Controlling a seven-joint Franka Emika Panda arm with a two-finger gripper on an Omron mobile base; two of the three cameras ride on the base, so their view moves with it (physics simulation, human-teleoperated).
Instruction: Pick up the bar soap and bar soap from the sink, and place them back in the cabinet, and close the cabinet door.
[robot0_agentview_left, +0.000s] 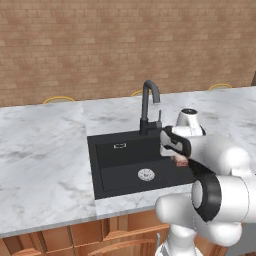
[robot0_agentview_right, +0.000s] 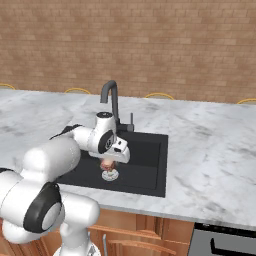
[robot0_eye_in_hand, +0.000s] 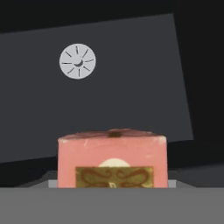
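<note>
My gripper (robot0_agentview_left: 179, 159) hangs over the black sink (robot0_agentview_left: 117, 170), shut on a salmon-pink bar soap (robot0_agentview_left: 180, 160). From the right base the bar soap (robot0_agentview_right: 106, 164) shows under the hand, held above the round silver drain (robot0_agentview_right: 110, 175). In the hand view the bar soap (robot0_eye_in_hand: 112, 153) sits close at the bottom centre, a gold label on its near face, and covers the fingertips. The sink floor (robot0_eye_in_hand: 131, 87) and drain (robot0_eye_in_hand: 78, 61) lie well beyond it. The cabinet and cabinet door are out of view.
A dark gooseneck faucet (robot0_agentview_left: 148, 105) stands at the sink's back edge, just behind the hand. White marble counter (robot0_agentview_left: 45, 160) surrounds the basin, with a brick wall behind. Low wooden cabinets (robot0_agentview_left: 115, 235) run below, and a dark appliance (robot0_agentview_right: 225, 240) sits at the lower right.
</note>
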